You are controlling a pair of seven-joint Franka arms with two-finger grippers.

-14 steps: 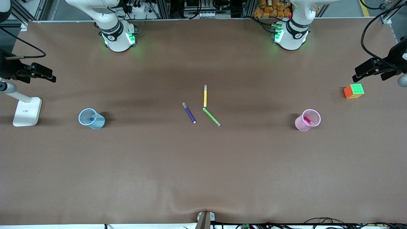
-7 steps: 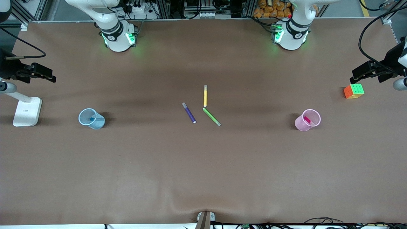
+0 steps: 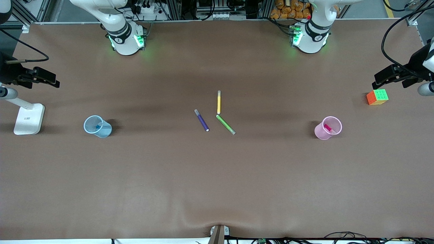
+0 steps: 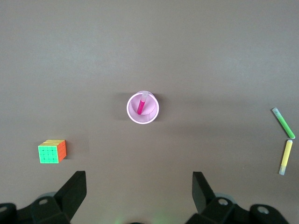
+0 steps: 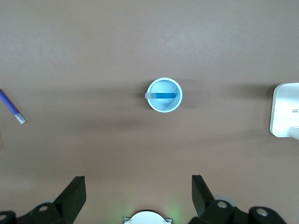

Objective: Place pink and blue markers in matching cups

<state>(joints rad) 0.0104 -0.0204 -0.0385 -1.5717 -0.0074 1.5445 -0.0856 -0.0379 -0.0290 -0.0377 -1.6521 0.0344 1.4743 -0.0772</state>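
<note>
Front view: the pink marker (image 3: 328, 128) stands tilted inside the pink cup (image 3: 322, 132) toward the left arm's end of the bench (image 3: 217, 186); the blue marker (image 3: 99, 126) leans inside the blue cup (image 3: 105, 130) toward the right arm's end. Both cups are upright and well apart. Between them lie a purple marker (image 3: 201, 120), a yellow marker (image 3: 219, 102) and a green marker (image 3: 225, 124). A puzzle cube (image 3: 377, 97) sits near the pink cup; a white stand (image 3: 29, 118) sits near the blue cup. The left gripper (image 4: 139, 193) hangs over the bench by the cube, jaws spread and empty. The right gripper (image 5: 138, 193) hangs by the stand, jaws likewise spread and empty.
</note>
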